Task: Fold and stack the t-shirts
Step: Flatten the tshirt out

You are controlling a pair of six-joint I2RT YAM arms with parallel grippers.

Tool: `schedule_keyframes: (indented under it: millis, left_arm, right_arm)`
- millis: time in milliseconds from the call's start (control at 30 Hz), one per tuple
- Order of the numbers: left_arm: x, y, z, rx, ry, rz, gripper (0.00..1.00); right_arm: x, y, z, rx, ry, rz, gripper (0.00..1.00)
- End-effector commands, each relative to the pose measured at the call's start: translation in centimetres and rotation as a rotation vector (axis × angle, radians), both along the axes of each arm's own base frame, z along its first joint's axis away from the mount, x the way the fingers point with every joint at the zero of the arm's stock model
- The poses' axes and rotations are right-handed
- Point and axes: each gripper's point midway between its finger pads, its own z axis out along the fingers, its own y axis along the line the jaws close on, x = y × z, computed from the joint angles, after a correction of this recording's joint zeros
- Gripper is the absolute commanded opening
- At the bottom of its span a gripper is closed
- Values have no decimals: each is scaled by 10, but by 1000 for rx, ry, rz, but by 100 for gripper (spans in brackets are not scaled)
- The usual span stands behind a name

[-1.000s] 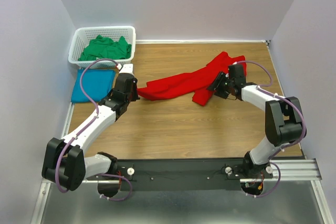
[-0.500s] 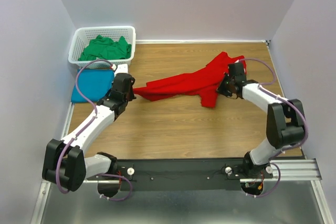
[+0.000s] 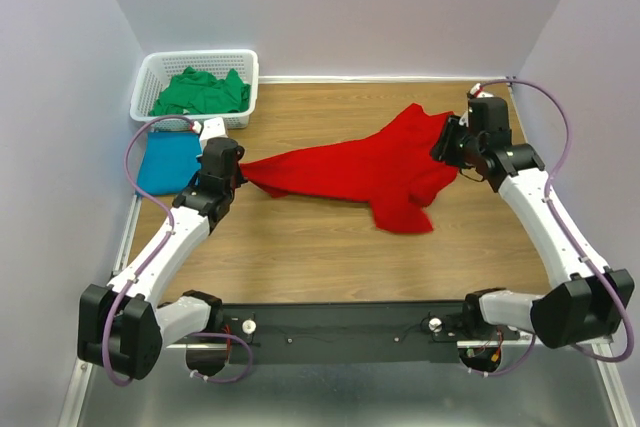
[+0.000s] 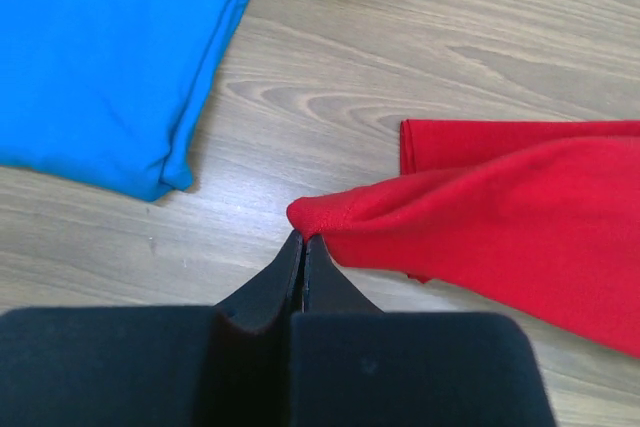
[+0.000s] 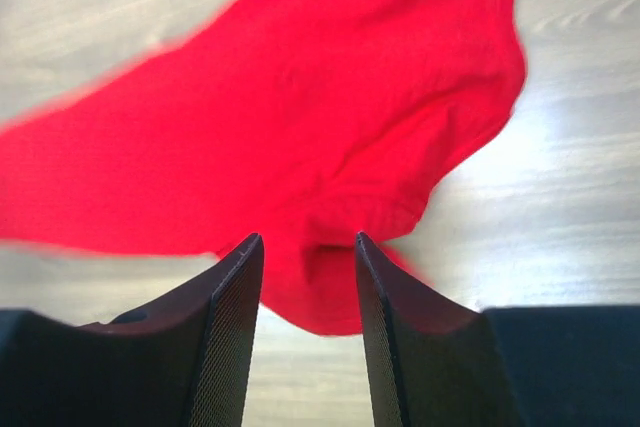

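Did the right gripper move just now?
Yes. The right gripper went farther from the basket, toward the back right corner of the table.

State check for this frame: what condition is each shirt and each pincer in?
red t-shirt: unfolded, spread across the table, one edge pinched.
teal blue t-shirt: folded, flat on the table.
green t-shirt: crumpled in the white basket.
left pincer: shut on the red t-shirt.
right pincer: open, over the red t-shirt.
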Motion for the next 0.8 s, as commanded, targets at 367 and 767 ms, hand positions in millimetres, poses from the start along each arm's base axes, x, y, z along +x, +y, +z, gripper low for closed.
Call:
schedule_keyframes:
  millis: [367, 767]
  left_arm:
    - [-4, 13, 2, 16, -12, 58, 0]
    - [0, 9, -12, 20, 32, 34, 0]
  right_arm:
    - [27, -34, -132, 166, 220, -190, 43]
    - [49, -79, -203, 183, 298, -350, 42]
